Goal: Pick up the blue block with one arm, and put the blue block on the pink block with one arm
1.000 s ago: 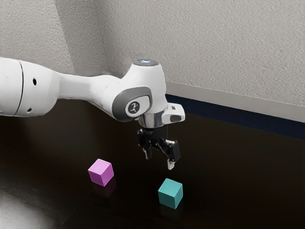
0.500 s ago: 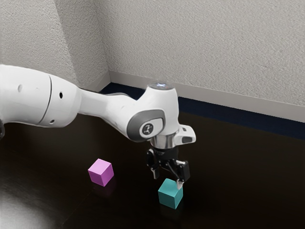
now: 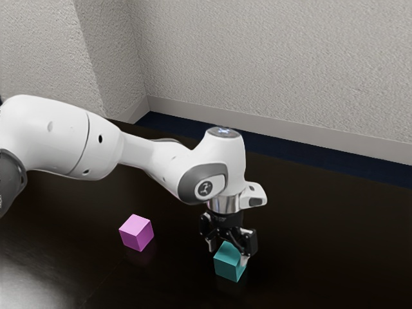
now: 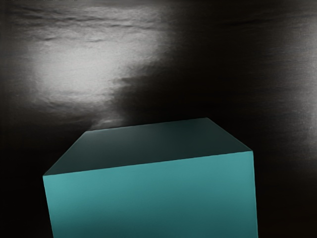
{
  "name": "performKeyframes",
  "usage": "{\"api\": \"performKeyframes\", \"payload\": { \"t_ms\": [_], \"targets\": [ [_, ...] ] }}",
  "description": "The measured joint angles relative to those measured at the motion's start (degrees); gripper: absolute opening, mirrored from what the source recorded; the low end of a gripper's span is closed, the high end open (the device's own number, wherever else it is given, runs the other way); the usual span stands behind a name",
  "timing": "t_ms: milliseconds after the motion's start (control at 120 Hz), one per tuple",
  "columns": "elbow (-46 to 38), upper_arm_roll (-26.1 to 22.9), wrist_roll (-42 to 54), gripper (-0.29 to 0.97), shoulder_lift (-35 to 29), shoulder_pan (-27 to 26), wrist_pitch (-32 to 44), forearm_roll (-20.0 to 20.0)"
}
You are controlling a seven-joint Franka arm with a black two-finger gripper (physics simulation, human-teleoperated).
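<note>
While the blue block (image 3: 228, 265) is sitting on the desk (image 3: 322, 244), well apart from the pink block (image 3: 136, 232), I am straddling it with my end effector (image 3: 230, 248) spread (not yet gripping). I judge that squaring the fingers to opposite faces before squeezing matters.

The dark table (image 3: 335, 219) carries a pink block (image 3: 136, 232) and a blue block (image 3: 228, 266), apart.

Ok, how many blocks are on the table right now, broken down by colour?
Teal-blue cube block: 1
Pink-purple cube block: 1
Total: 2 blocks
</note>
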Motion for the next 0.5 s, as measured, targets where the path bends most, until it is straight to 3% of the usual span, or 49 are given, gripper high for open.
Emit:
{"api": "performKeyframes", "payload": {
  "t_ms": [350,500],
  "targets": [
    [0.7,0.2,-0.5,0.68,2.1,-0.2,0.6,1.1],
    [0.7,0.3,-0.6,0.57,2.2,-0.2,0.7,1.1]
  ]
}}
